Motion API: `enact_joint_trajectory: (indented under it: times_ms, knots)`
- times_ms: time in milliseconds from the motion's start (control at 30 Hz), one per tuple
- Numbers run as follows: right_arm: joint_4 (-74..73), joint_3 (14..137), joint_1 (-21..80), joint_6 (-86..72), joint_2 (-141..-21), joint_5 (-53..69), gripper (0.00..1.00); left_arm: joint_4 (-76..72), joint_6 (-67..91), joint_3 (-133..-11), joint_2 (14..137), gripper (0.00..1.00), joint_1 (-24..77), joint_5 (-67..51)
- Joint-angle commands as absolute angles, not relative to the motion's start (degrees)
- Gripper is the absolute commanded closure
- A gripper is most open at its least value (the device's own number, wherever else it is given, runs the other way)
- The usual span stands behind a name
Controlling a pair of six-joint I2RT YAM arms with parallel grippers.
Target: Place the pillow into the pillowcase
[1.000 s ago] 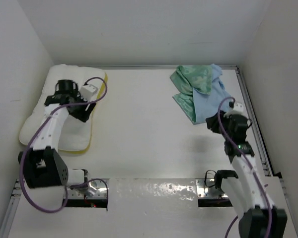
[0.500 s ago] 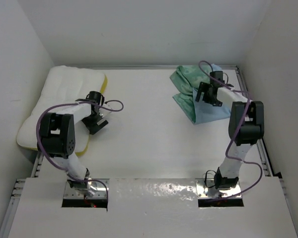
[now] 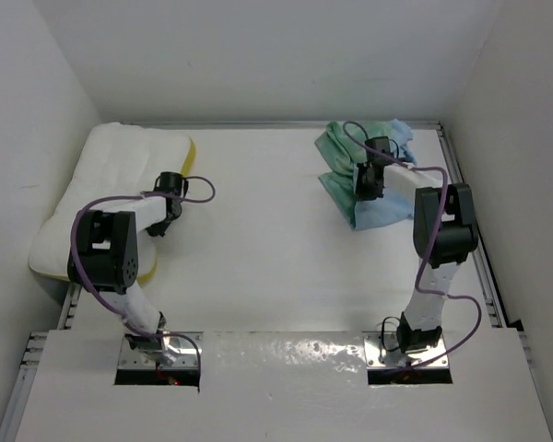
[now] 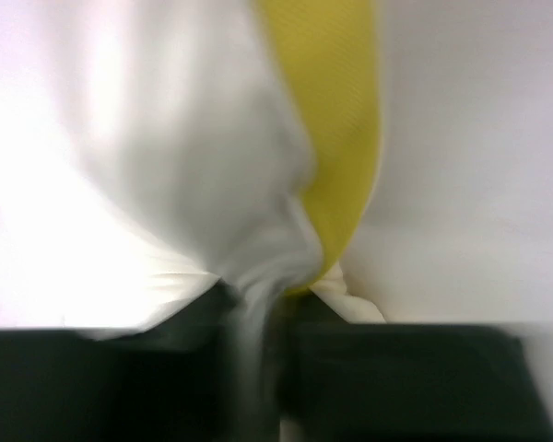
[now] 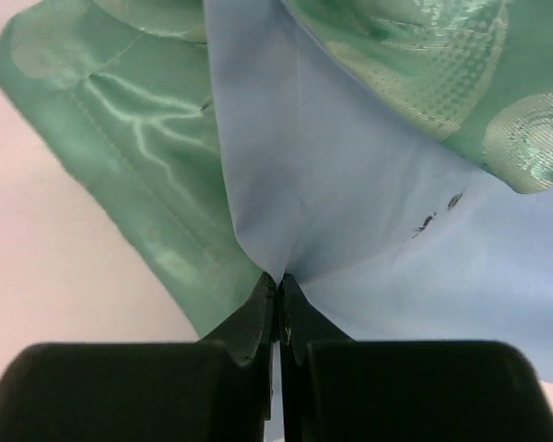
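The puffy white pillow [image 3: 120, 175] with a yellow side band [image 3: 192, 152] lies at the far left of the table. My left gripper [image 3: 157, 226] is at its near right edge; in the left wrist view that gripper [image 4: 258, 313] is shut on a bunched fold of white pillow [image 4: 166, 138] fabric beside the yellow band [image 4: 336, 138]. The pillowcase [image 3: 346, 147] lies crumpled at the back right, sea-green above and light blue below. My right gripper [image 3: 364, 181] rests on it. Seen from the right wrist, it [image 5: 278, 285] is shut on a pinch of the pillowcase's [image 5: 350, 184] blue side.
White walls close in the table [image 3: 258, 230] at the left, back and right. A metal rail [image 3: 463, 203] runs along the right edge beside the pillowcase. Purple cables loop off both arms.
Both grippers went from open to shut on fabric. The left one shifted a little left onto the pillow's edge; the right one moved slightly left and farther back over the pillowcase.
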State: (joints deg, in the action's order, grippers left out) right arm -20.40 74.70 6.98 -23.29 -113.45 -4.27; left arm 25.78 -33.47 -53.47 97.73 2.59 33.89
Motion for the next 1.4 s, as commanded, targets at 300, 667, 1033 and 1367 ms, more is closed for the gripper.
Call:
enact_joint_trajectory:
  times_ms: [300,667,1033,1367]
  knots:
    - [-19.8,89.1,8.4,-21.2,-87.0,18.2,1.0,32.1,-44.2,-58.1,82.5,1.0,-0.9,9.3]
    - [-20.3,98.9,8.4,-22.6,-75.7,12.1,1.0,58.3,-52.0,-59.0,73.8,1.0,33.5,-2.9]
    - [-44.9,110.0,-6.8,-17.3,-96.8,-8.2,0.38,43.4,-67.9,-31.7,56.8,0.98,33.2,26.5]
    - [-42.1,96.6,-1.7,-16.9,-97.5,-7.1,0.2,43.5,-59.7,-43.0,63.3,0.0,19.7,13.0]
